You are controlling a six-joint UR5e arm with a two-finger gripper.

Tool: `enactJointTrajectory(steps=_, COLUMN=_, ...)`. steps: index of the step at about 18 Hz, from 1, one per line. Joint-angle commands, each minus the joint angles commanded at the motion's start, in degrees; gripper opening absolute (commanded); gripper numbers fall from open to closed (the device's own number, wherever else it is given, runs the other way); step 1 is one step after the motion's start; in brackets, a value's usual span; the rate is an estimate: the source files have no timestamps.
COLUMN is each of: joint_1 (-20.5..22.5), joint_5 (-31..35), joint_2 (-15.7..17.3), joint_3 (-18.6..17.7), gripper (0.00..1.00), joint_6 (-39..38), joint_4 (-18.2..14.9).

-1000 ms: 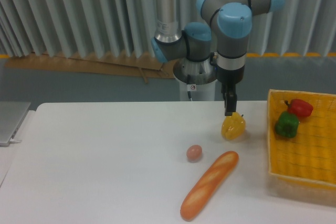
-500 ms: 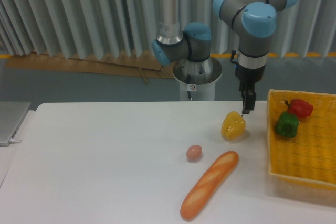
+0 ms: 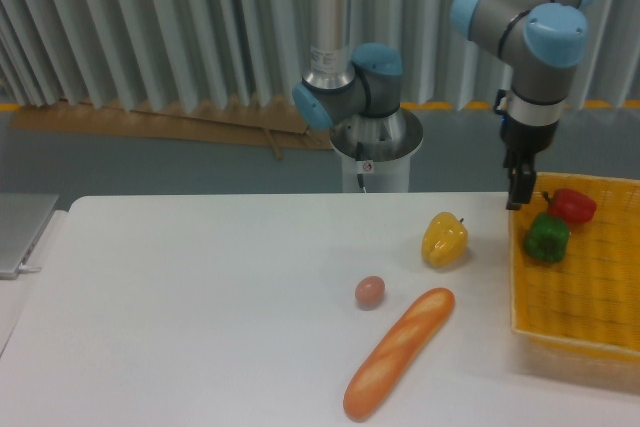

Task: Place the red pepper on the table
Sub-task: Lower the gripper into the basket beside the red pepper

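Gripper (image 3: 519, 190) hangs at the back-left corner of the yellow woven basket (image 3: 590, 317), its dark fingers pointing down and seen edge-on, so I cannot tell how far apart they stand; nothing appears to be held in them. Just to its right the red pepper (image 3: 572, 205) lies inside the basket toward the back, touching or nearly touching the green pepper (image 3: 547, 237) that sits in front of it and slightly left. Judged from this, the task is at its opening stage: the red pepper has not been grasped or lifted, and what is left is the whole of the work, namely closing on it, carrying it out over the basket wall and setting it down on the table (image 3: 180, 297). The green pepper crowding it could get in the way of the fingers. Outward from the basket, the white tabletop carries a yellow pepper (image 3: 445, 239) near the basket's left side, a small pinkish egg-like object (image 3: 370, 291) further left and nearer the camera, and a long baguette (image 3: 398, 352) lying diagonally in front. At the table's left edge the corner of a grey flat object (image 3: 20, 232) shows. Behind stand the arm's base (image 3: 375, 142), a wall of grey vertical corrugated panels (image 3: 150, 27) and a strip of brown board (image 3: 170, 125) along its foot.
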Motion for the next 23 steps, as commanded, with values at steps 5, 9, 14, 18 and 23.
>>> enactJointTrajectory(steps=5, joint_1=3.3, joint_5=0.1, joint_2=-1.8, joint_3=0.3, gripper=1.00, joint_6=8.8, joint_4=0.2)
enactJointTrajectory(steps=9, joint_1=6.8, joint_5=0.3, joint_2=-4.0, joint_3=0.1, gripper=1.00, joint_6=15.6, joint_4=2.9)
enactJointTrajectory(steps=14, joint_1=11.8, joint_5=0.3, joint_2=-7.0, joint_3=0.4, gripper=1.00, joint_6=23.2, joint_4=5.9)
enactJointTrajectory(steps=18, joint_1=12.9, joint_5=0.2, joint_2=-7.8, joint_3=-1.0, gripper=1.00, joint_6=24.8, joint_4=6.3)
enactJointTrajectory(steps=23, joint_1=13.0, joint_5=-0.3, joint_2=-7.7, joint_3=-4.7, gripper=1.00, joint_6=16.3, joint_4=5.6)
